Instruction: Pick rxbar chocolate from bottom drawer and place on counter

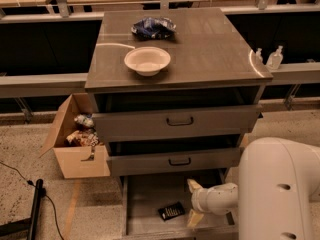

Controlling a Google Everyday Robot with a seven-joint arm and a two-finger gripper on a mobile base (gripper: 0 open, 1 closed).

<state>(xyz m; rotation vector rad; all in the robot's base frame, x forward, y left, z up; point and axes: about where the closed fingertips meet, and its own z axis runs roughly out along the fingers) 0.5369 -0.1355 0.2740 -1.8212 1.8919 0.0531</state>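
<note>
Bottom drawer (145,199) stands open beneath the counter (210,54).
Your gripper (193,202) hangs over its floor, jaws spread apart and empty; the rxbar chocolate (171,211) lies flat just beside them.

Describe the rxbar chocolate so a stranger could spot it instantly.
Start at the grey-brown drawer cabinet and go down to its pulled-out bottom drawer. On that drawer's floor lies the rxbar chocolate, just left of the open end effector. It is small, flat and dark with pale print, unlike the blue bag and white bowl on the counter.
</note>
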